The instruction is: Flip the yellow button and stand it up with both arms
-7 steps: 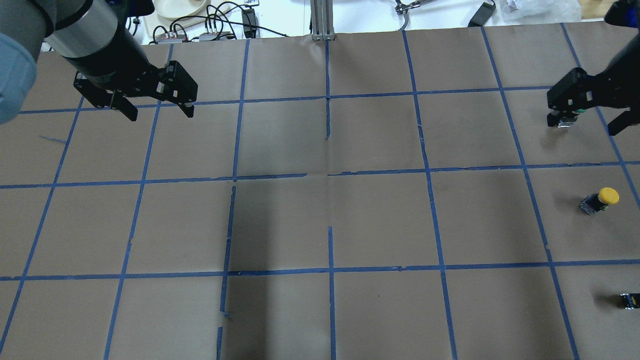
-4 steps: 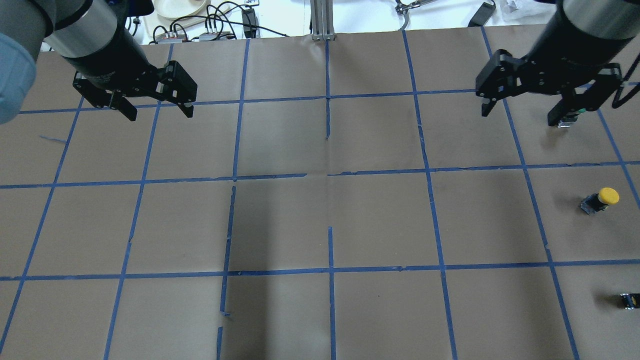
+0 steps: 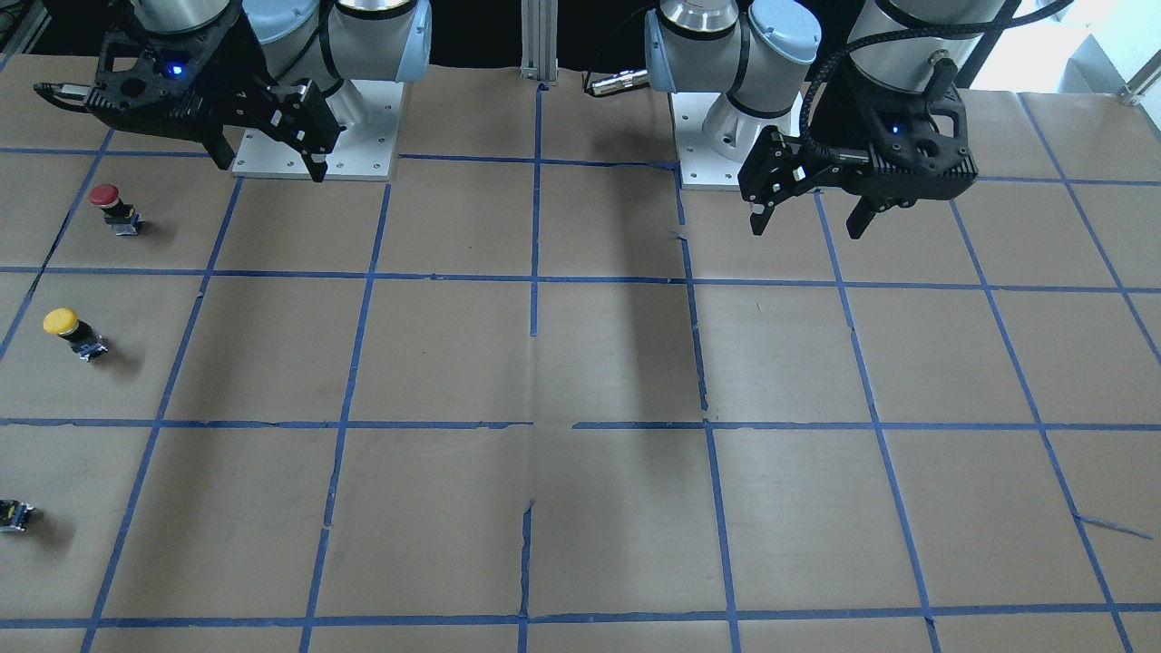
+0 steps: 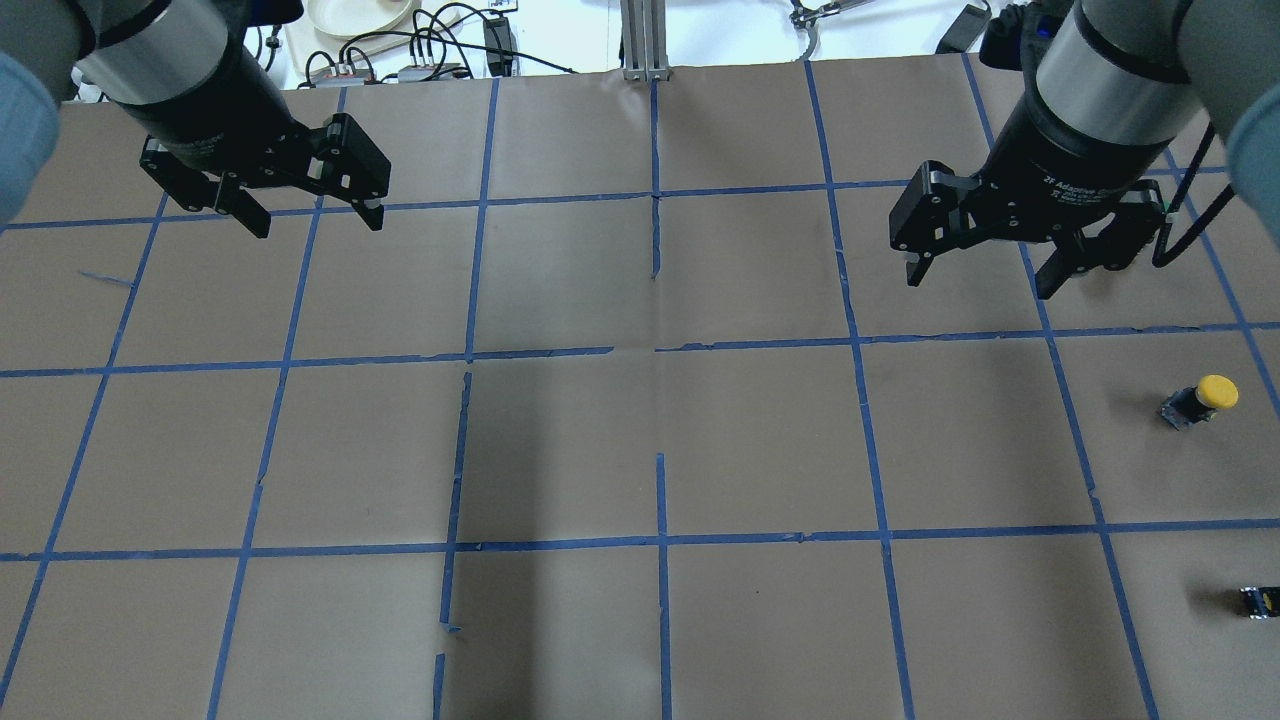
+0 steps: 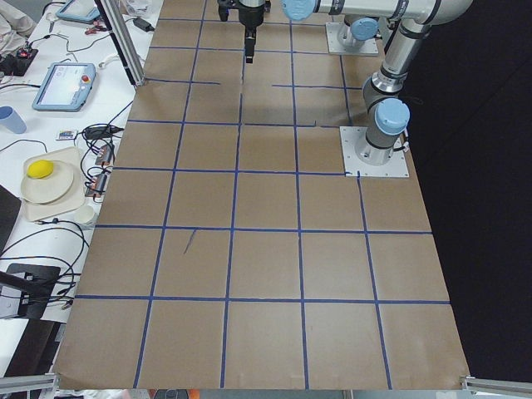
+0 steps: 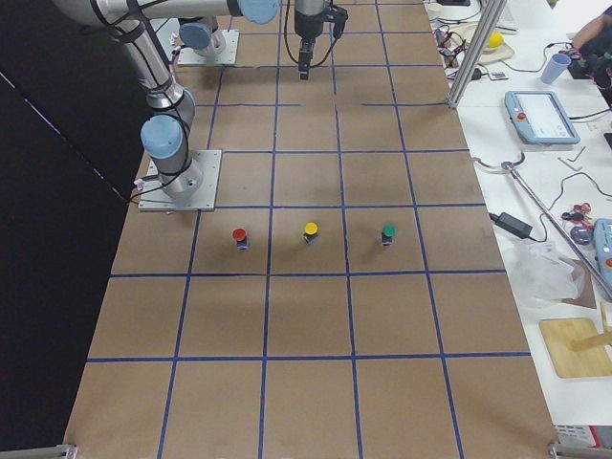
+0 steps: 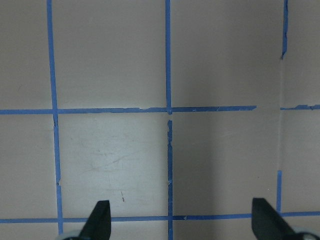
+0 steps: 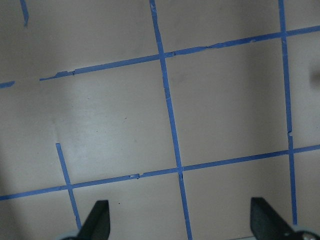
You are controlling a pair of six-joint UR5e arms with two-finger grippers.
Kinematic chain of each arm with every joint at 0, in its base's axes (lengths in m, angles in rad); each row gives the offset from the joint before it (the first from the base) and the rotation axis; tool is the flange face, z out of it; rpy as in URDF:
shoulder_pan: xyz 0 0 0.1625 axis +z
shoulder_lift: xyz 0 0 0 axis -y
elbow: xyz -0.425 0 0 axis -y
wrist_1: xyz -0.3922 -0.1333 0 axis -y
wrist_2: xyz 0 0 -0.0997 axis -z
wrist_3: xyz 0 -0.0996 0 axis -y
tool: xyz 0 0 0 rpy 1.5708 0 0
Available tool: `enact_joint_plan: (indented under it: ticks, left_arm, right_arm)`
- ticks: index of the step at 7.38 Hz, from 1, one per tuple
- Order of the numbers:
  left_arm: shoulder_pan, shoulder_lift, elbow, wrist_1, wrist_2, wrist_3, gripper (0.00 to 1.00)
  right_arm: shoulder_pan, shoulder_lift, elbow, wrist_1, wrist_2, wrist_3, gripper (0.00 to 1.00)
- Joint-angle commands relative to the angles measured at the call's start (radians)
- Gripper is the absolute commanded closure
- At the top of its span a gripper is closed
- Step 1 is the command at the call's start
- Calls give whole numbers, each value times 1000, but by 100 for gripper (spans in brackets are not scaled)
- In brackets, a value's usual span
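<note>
While the yellow button (image 4: 1202, 400) sits on paper (image 4: 760, 440), a plate (image 5: 51, 191) holds something yellow (image 5: 40, 169).

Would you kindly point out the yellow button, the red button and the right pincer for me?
yellow button (image 4: 1216, 392), overhead view, on its yellow cap.
red button (image 3: 103, 193), front-facing view, on its red cap.
right pincer (image 4: 978, 284), overhead view, midway between its open fingertips.

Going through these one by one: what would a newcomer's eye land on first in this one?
First the two black claws: the left claw and the right claw both hang open and empty above the brown table with its blue tape grid. Next is the bright yellow button on the robot's right, apart from both claws. A red button sits one square nearer the robot.
</note>
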Motion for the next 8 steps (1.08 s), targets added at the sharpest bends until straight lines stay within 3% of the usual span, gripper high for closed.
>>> enact_joint_plan:
  ticks: [1,8]
  left_arm:
    - [-1,-34,72,-71,-4,0,0]
    - [-4,-30,59,-85,6,2,0]
  right_arm:
    - [-31,2,-14,6,-3,12,0]
    - [-31,10,-22,4,8,12,0]
